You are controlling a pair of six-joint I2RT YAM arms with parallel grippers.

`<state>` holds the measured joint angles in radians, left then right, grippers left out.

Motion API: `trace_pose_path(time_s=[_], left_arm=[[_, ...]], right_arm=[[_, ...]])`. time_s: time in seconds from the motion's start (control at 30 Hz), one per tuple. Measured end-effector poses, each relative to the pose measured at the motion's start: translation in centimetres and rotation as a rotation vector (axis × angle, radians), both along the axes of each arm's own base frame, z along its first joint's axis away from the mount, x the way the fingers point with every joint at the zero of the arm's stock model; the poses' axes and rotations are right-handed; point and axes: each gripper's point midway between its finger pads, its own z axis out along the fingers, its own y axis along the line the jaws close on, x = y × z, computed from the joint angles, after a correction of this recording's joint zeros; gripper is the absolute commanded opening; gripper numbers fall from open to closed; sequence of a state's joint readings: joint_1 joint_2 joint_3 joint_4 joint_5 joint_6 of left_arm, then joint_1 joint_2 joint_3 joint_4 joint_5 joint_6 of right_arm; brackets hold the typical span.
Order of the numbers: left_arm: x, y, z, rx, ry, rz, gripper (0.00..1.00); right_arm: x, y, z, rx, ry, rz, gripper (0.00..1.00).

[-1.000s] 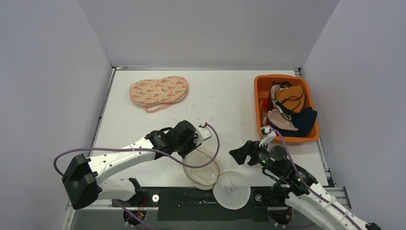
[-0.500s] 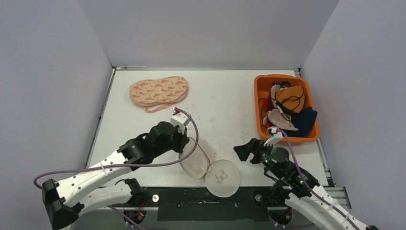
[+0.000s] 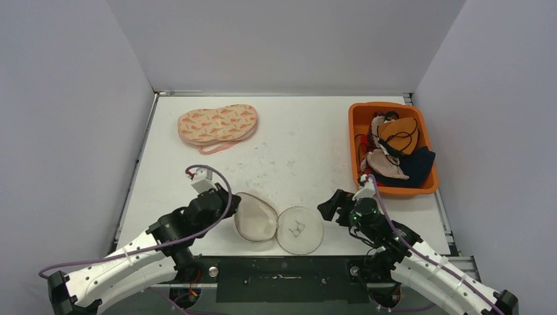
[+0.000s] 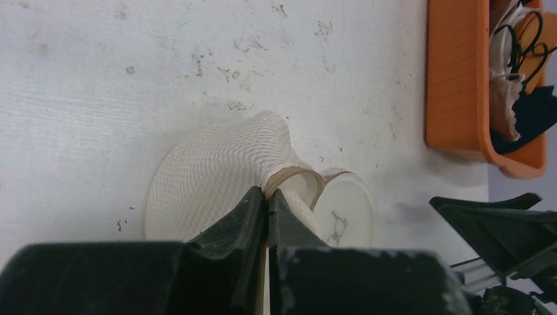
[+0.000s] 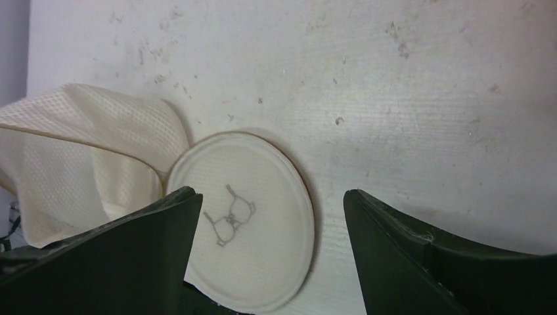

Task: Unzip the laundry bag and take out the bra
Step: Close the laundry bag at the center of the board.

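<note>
The laundry bag (image 3: 255, 220) is a white mesh pouch lying near the table's front edge, its mouth gaping. Its round flap (image 3: 299, 230) lies flat beside it on the right. My left gripper (image 4: 268, 191) is shut on the bag's tan rim (image 4: 297, 174), at the bag's left side in the top view (image 3: 230, 207). My right gripper (image 5: 269, 195) stands open just above the flap (image 5: 243, 216), holding nothing; the top view shows the right gripper (image 3: 332, 209) right of the flap. A pink carrot-print bra (image 3: 218, 125) lies at the far left of the table, apart from both grippers.
An orange bin (image 3: 358, 118) with several garments stands at the far right; the left wrist view shows the bin's wall (image 4: 453, 79). White walls close in the table on the left, back and right. The arm bases sit along the front edge.
My left gripper has closed on the bag's rim and drawn back to the left and up, dragging the bag and its flap leftward. The right gripper has moved down.
</note>
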<state>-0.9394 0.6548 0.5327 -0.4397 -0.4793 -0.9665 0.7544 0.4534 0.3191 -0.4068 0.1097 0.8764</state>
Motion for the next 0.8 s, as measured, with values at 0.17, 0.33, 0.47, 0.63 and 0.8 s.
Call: trace_pose_path(time_s=[0.17, 0.33, 0.47, 0.63, 0.8], left_arm=[[-0.6, 2.3, -0.4, -0.159, 0.022, 0.155, 0.00], [-1.2, 4.1, -2.0, -0.329, 0.025, 0.265, 0.00], [-1.3, 4.6, -3.6, -0.376, 0.047, 0.305, 0.00], [-1.3, 4.6, -3.8, -0.380, 0.056, 0.317, 0.00], [-1.3, 4.6, -4.0, -0.358, 0.059, 0.313, 0.00]], right_arm=[[-1.4, 0.7, -4.5, -0.040, 0.132, 0.041, 0.80], [-3.0, 2.0, -6.4, -0.086, 0.199, 0.113, 0.78], [-3.5, 3.0, -7.4, -0.128, 0.211, 0.155, 0.73], [-2.9, 4.4, -7.8, -0.153, 0.198, 0.155, 0.57], [-2.0, 5.3, -8.3, -0.192, 0.184, 0.131, 0.31]])
